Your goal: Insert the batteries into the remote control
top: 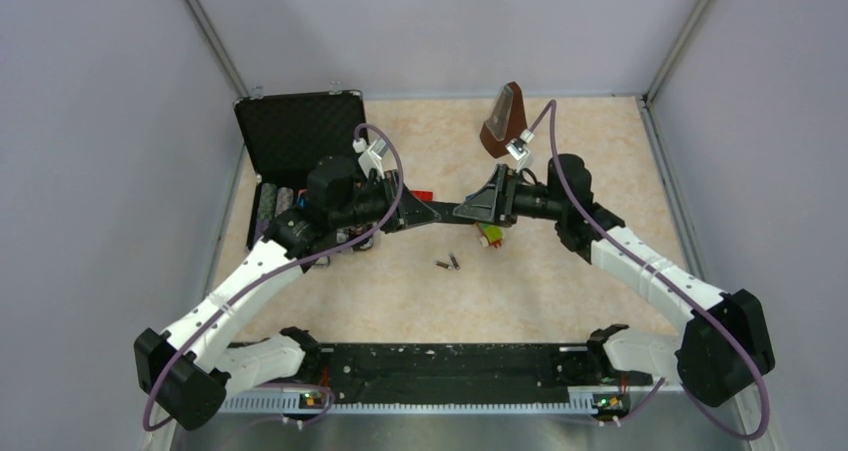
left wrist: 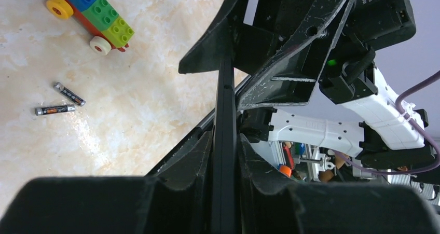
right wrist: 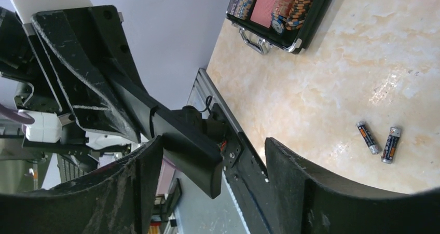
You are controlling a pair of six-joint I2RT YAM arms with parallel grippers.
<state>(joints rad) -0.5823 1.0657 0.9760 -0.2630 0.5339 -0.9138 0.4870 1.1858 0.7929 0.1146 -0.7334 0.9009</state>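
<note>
Left tool (left wrist: 225, 146) clamps the remote control (left wrist: 224, 88); right tool (right wrist: 212, 153) gapes around it.

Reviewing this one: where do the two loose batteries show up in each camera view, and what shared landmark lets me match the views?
Top external: the batteries lie near picture centre, just below the remote control.
Left wrist: the batteries are at the left edge, mid-height, left of the remote control.
Right wrist: the batteries are on the right side, lower half, right of the remote control.
Shared landmark: the remote control.
</note>
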